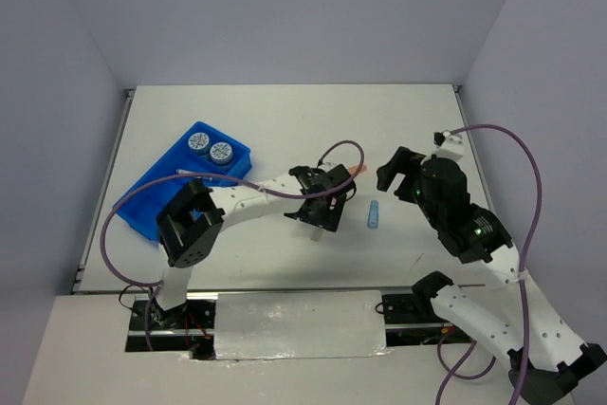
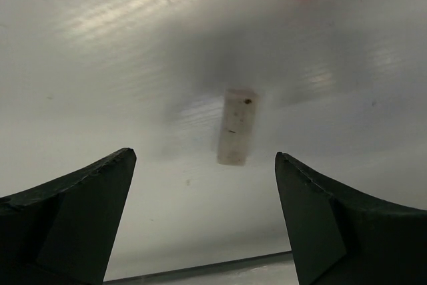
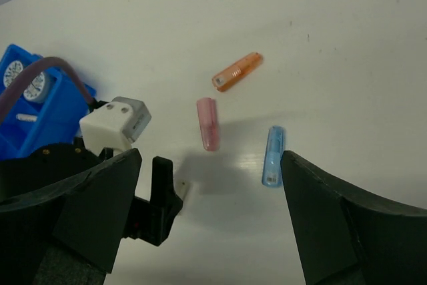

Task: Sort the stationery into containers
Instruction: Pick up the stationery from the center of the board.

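Both grippers open, nothing held.
My left gripper had its fingers spread wide, a tan block lying on the table between them. My right gripper was parted too, above the loose pink capsule, orange capsule and light-blue capsule. Two patterned discs sat in the blue tray.
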`<state>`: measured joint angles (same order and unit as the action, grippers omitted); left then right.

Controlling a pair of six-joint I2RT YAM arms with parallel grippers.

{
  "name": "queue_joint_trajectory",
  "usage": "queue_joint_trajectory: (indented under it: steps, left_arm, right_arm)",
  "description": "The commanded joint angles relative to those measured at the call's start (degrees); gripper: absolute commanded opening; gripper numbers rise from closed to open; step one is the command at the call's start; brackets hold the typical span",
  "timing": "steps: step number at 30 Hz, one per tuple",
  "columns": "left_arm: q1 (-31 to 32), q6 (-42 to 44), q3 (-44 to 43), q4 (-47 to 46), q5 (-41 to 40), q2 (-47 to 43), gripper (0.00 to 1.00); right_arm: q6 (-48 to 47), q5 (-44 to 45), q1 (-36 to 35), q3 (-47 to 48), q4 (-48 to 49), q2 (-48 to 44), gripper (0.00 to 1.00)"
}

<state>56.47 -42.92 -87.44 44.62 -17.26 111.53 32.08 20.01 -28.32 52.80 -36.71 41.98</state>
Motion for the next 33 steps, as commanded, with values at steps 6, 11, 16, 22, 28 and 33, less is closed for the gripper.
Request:
queue_joint_trajectory:
  steps: [6, 11, 16, 22, 28, 33]
  left_arm:
    - [0.0, -3.1, -0.1, -4.7, 2.0, 3.6, 0.91]
    - [0.4, -3.8, 4.0, -7.1, 3.4, 4.2, 0.85]
    - [1.3, -4.2, 7.4, -9.5, 4.8, 5.2, 0.75]
    - [1.5, -4.6, 6.1, -6.1, 0.7, 2.3, 0.16]
    - [-12.9, -9.0, 11.1, 5.4, -8.3, -15.5, 0.06]
    - [-35.7, -6.4, 13.7, 7.6, -13.6, -32.0, 0.16]
  right_arm:
    - [-1.1, -1.7, 0.4, -1.5, -7.3, -3.0, 0.93]
    - [-2.2, -2.3, 0.5, -0.7, -6.8, -2.6, 0.94]
    - [-3.0, -3.5, 0.4, 0.9, -5.7, -0.6, 0.93]
    - [-4.3, -4.2, 0.5, 2.7, -4.5, 2.0, 0.94]
    - [-5.8, -5.5, 0.5, 2.8, -3.4, 3.7, 0.94]
    - [-6.1, -7.6, 0.8, 2.1, -1.3, 5.4, 0.94]
